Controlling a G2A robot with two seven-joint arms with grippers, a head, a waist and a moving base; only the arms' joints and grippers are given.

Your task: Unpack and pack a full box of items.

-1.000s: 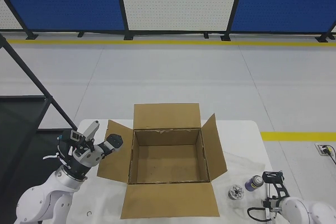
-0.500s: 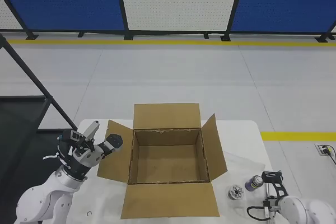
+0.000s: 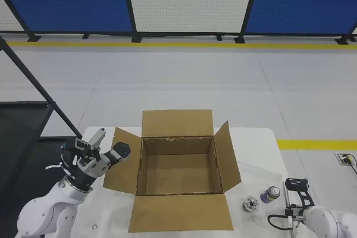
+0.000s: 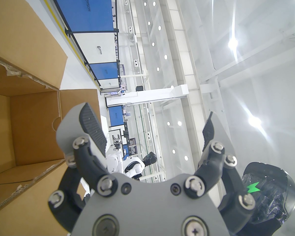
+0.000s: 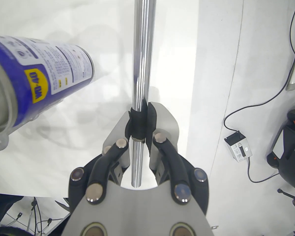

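Observation:
An open cardboard box [image 3: 177,172] stands in the middle of the white table [image 3: 259,143], flaps spread and floor bare. My left gripper [image 3: 107,146] hangs open beside the box's left flap, and nothing lies between its fingers [image 4: 93,126]. At the table's front right corner my right gripper [image 3: 296,184] is shut on a thin chrome rod [image 5: 140,50], pinched between the pads [image 5: 151,121]. A blue spray can [image 3: 270,194] stands just left of that gripper, and it looms close beside the rod as the blue spray can [image 5: 39,74] in the right wrist view.
A small round metal part [image 3: 249,205] lies left of the can, near the box's front flap. A black plastic-wrapped object [image 4: 268,192] sits beside my left gripper. The table's right edge runs close to the rod, with floor and cables [image 5: 260,99] beyond.
My right gripper has shifted a little to the right, away from the spray can, with the rod in it. The left arm and the box have not moved.

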